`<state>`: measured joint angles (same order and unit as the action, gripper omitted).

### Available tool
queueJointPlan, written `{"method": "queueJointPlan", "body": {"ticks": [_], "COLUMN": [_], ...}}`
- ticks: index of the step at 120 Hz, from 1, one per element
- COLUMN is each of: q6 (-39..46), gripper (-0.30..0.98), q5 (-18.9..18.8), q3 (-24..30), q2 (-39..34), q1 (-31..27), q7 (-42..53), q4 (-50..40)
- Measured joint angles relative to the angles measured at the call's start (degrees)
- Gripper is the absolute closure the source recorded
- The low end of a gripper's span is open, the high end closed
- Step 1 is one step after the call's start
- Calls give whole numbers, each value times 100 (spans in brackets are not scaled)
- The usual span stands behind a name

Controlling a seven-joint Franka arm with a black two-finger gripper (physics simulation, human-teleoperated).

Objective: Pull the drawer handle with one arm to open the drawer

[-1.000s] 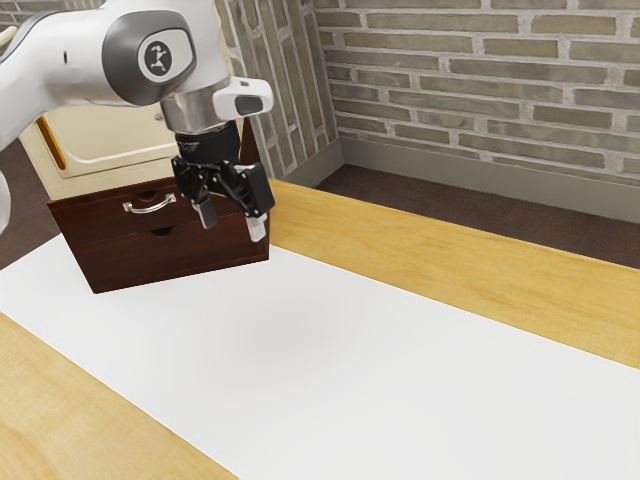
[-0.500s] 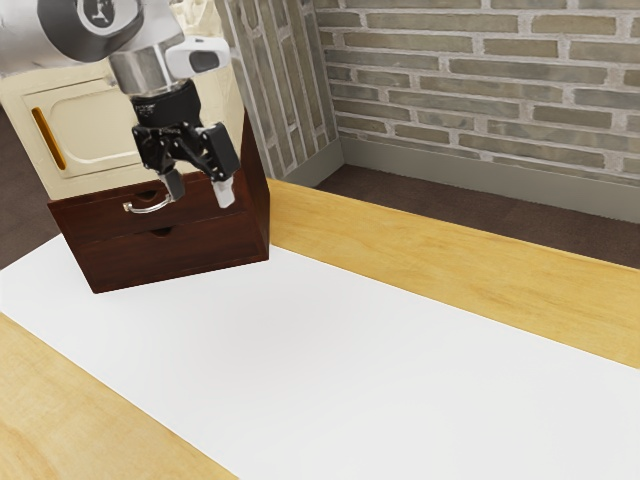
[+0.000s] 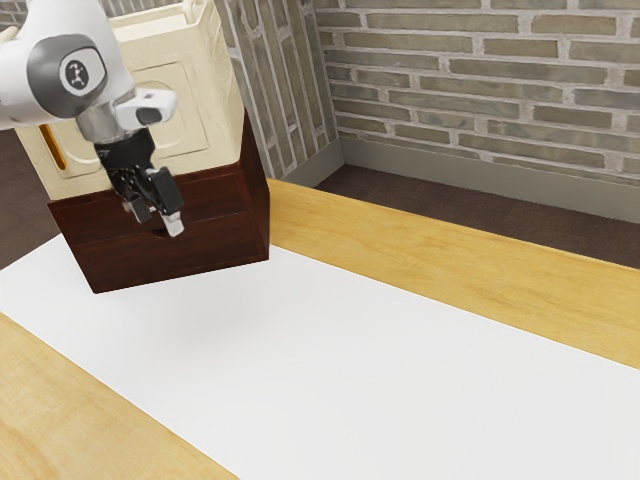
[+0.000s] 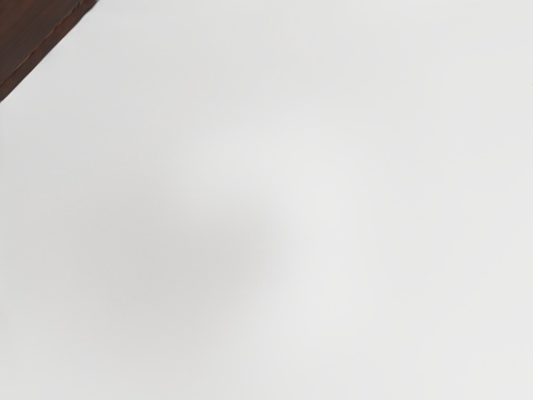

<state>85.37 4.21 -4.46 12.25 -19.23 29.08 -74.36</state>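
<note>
While the gripper (image 3: pixel 160 221) hangs before it, the upper drawer (image 3: pixel 215 198) sits closed.
Its front is dark reddish-brown wood, flush with the lower drawer (image 3: pixel 215 243) beneath a thin seam, under the cream cabinet (image 3: pixel 218 75); it lies just behind the gripper, which covers part of it toward the exterior view's left. The handle is hidden, and I cannot tell whether the gripper is spread, closed or clamped on it.

1. Arm (image 3: pixel 78 65): white and grey, enters from the exterior view's upper left.
2. Wrist (image 3: pixel 100 124): directed downward, tilted slightly toward the exterior view's right.
3. Pincer (image 3: pixel 159 220): black, pointing downward, fingers apart.
</note>
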Motion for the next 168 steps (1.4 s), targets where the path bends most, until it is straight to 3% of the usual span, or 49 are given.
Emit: {"method": "queueJointPlan", "body": {"ticks": [35,95,168], "q6": [1001,1670,1831], "gripper": [0,0,0], "q5": [-713,-540,-531], "q3": [156,191,185], "q2": [300,445,626], "q1": [-99,-426,-654], "q7": [2066,4194,5364], "q4": [-41,-30,-39]}}
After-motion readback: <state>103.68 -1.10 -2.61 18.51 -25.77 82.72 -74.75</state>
